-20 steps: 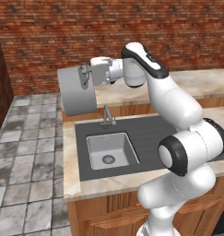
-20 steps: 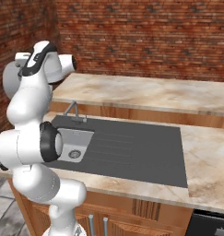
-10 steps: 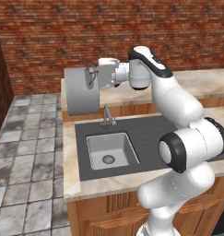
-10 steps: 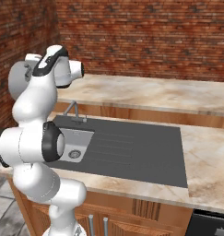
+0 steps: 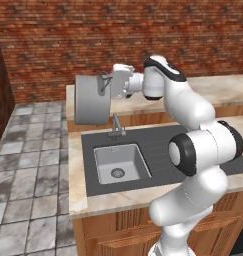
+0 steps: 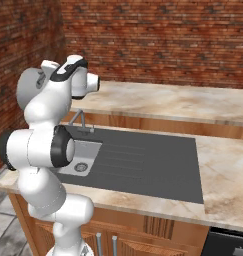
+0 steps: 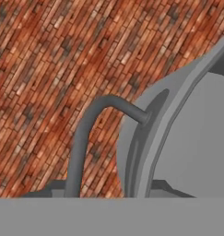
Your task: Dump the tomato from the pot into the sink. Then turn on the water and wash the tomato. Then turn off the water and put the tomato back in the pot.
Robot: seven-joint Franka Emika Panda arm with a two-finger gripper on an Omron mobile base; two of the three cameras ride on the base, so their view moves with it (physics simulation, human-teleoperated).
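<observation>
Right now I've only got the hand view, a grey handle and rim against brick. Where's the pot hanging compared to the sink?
Observer: In the left base view the pot hangs in the air, above and left of the faucet. It looks off to the left of the sink rather than centred over it.
Operator: Where on the pot is the grip?
Observer: The gripper is closed at the pot's upper right edge, by the side handle.
Operator: Is water running?
Observer: No stream falls from the faucet, and the basin's round drain is in plain sight.
</observation>
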